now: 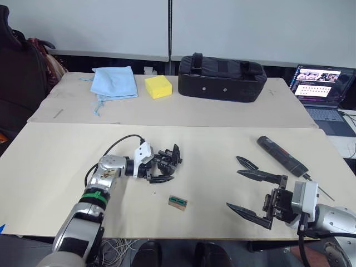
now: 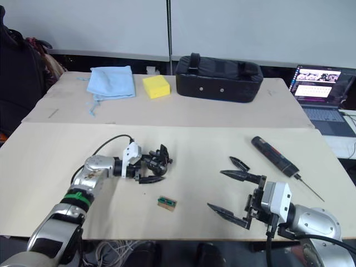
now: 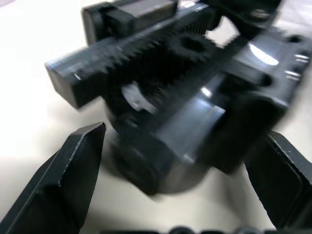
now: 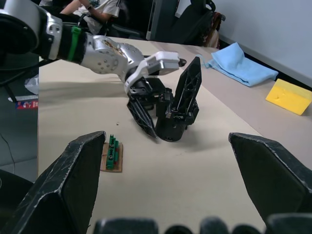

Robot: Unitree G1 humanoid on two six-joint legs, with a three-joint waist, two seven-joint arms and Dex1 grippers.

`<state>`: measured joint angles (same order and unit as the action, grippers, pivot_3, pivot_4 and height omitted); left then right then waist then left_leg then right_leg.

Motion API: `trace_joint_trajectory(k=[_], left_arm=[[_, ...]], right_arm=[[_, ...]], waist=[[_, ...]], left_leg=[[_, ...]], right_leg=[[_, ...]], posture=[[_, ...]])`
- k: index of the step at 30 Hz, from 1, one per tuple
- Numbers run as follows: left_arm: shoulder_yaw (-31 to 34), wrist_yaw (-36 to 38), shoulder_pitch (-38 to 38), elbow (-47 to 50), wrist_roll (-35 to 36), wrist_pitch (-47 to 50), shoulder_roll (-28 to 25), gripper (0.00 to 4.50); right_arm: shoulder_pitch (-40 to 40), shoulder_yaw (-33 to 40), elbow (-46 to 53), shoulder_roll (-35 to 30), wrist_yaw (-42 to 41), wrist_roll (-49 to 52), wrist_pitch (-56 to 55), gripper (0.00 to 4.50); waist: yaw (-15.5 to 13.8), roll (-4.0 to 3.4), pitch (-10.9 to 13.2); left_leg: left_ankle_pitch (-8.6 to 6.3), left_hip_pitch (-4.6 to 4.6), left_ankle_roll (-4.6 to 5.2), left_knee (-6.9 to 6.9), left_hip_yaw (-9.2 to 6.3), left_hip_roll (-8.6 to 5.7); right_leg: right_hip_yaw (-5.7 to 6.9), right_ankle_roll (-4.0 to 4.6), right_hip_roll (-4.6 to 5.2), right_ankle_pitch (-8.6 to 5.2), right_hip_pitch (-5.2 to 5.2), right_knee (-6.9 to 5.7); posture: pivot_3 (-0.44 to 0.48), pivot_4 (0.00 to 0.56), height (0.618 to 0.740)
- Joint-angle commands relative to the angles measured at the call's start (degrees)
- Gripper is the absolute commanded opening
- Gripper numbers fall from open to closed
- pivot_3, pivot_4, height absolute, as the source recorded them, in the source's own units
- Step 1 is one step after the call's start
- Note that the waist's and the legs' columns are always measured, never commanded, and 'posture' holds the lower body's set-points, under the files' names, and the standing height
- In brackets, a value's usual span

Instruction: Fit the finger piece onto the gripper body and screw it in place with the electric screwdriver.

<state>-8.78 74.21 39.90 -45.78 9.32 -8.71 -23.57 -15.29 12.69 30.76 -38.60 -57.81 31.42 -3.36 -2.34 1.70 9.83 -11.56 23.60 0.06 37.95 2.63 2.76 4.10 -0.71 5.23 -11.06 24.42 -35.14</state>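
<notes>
Where blurred at close range, gripper body clasped between left gripper fingers; right gripper spread wide, partly cut off.

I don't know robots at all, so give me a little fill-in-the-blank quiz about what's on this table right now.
1. The left gripper has its fingers on either side of the ____.
2. The right gripper is open and holds ____.
3. The electric screwdriver lies on the table on the robot's ____ side.
4. The yellow sponge sits between the black bag and the ____ cloth.

Missing words: gripper body; nothing; right; blue
</notes>
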Motion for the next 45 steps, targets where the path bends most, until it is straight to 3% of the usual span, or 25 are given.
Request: trace_joint_trajectory(k=[1,2,7,8,13,19,22,27,35,37,40,45], left_arm=[[0.96,2.63,1.04,-2.02,0.29,-2.71,0.21,4.48],[1.04,3.11,0.65,-1.78,0.17,-2.81,-0.32,4.48],[3.08,3.1,-1.36,1.11,1.36,-1.9,-2.14,2.32],[4.24,1.46,-1.78,2.9,2.13,-1.83,-1.89,2.3],[7.5,-7.69,-7.62,19.76,5.57,7.87,0.33,2.3],[8.14,-27.17,-15.6,38.73,1.83,19.24,4.56,2.3],[6.6,-31.91,-18.21,43.04,-0.18,22.32,5.35,2.3],[4.56,-33.83,-22.54,47.39,-0.5,23.29,5.92,2.3],[3.91,-34.06,-26.8,44.43,-0.06,20.06,6.43,2.3],[3.96,-33.9,-27.53,45.02,0.5,20.42,6.36,3.31],[4.56,-32.44,-28.29,44.62,1.49,21.3,4.81,4.44],[7.28,-29.23,-26.8,39.06,3.2,18.57,1.49,4.44]], right_arm=[[-0.6,1.95,2.34,0.19,0.77,0.02,-1.3,4.5],[-0.83,2.35,2.54,0.3,1.19,0.13,-1.26,4.5],[-1.73,3.36,1.7,1.33,2.79,-0.86,-2.18,4.5],[-1.7,3.14,1.55,1.72,2.99,-1.24,-2.4,4.5],[-1.78,1.91,1.07,2.25,1.74,-1.6,-3.21,4.5],[-0.42,2.1,-0.63,1.57,-0.46,-0.6,-3.25,4.5],[0.17,1.98,-0.99,1.53,-1.2,-0.19,-3.0,4.5],[2.18,1.51,-1.14,1.23,-1.65,0.43,-1.96,4.5],[4.23,0.51,0.56,0.87,-0.71,0.08,-0.97,4.5],[4.66,0.24,1.19,0.69,-0.26,0.14,-0.39,4.5],[5.0,0.14,1.37,0.42,-0.01,0.32,0.08,4.5],[5.49,-0.26,1.41,0.5,0.05,0.25,0.6,4.5]], waist=[[0.12,0.0,0.0],[0.14,0.0,0.0],[0.26,0.0,0.0],[0.28,0.0,0.0],[0.2,0.0,0.0],[-0.01,0.01,0.01],[0.04,0.01,0.0],[0.18,0.01,0.0],[0.09,-0.01,0.0],[0.19,-0.05,-0.03],[0.17,-0.07,-0.04],[0.31,-0.15,-0.09]], left_leg=[[0.0,0.01,0.0,0.0,0.0,0.0],[0.0,0.01,0.0,0.0,0.0,0.0],[0.0,-0.02,0.0,0.0,0.0,0.04],[0.0,-0.04,0.0,0.0,0.0,0.05],[0.0,0.05,0.0,0.0,-0.01,0.05],[0.0,0.12,0.0,0.02,-0.02,0.0],[0.0,0.1,0.0,0.02,-0.02,0.02],[0.0,0.06,0.0,0.02,-0.01,0.04],[-0.01,0.05,0.0,0.02,-0.01,0.02],[-0.01,0.03,0.0,0.02,0.01,0.03],[-0.01,-0.06,-0.01,0.02,0.02,0.03],[-0.01,-0.2,-0.02,0.01,0.04,0.05]], right_leg=[[0.0,-0.01,0.0,0.0,0.0,0.01],[0.0,-0.01,0.0,0.01,0.0,0.01],[0.0,-0.06,-0.02,0.03,0.01,0.0],[0.0,-0.06,-0.02,0.03,0.01,-0.02],[-0.03,-0.06,-0.01,0.04,0.07,-0.03],[-0.09,-0.24,0.0,0.14,0.09,0.01],[-0.1,-0.23,-0.02,0.14,0.09,0.01],[-0.12,-0.06,-0.06,0.04,0.11,-0.02],[-0.13,0.09,-0.03,-0.05,0.1,-0.02],[-0.15,0.09,-0.03,-0.05,0.09,-0.02],[-0.16,0.1,-0.03,-0.05,0.04,-0.03],[-0.17,0.12,-0.05,-0.07,-0.04,-0.04]], posture=[[0.0,0.15,0.74],[0.0,0.15,0.74],[0.0,0.15,0.74],[0.0,0.15,0.74],[0.0,0.15,0.74],[0.0,0.15,0.74],[0.0,0.15,0.74],[0.0,0.15,0.74],[0.0,0.15,0.74],[0.0,0.15,0.74],[0.0,0.15,0.74],[0.0,0.15,0.74]])
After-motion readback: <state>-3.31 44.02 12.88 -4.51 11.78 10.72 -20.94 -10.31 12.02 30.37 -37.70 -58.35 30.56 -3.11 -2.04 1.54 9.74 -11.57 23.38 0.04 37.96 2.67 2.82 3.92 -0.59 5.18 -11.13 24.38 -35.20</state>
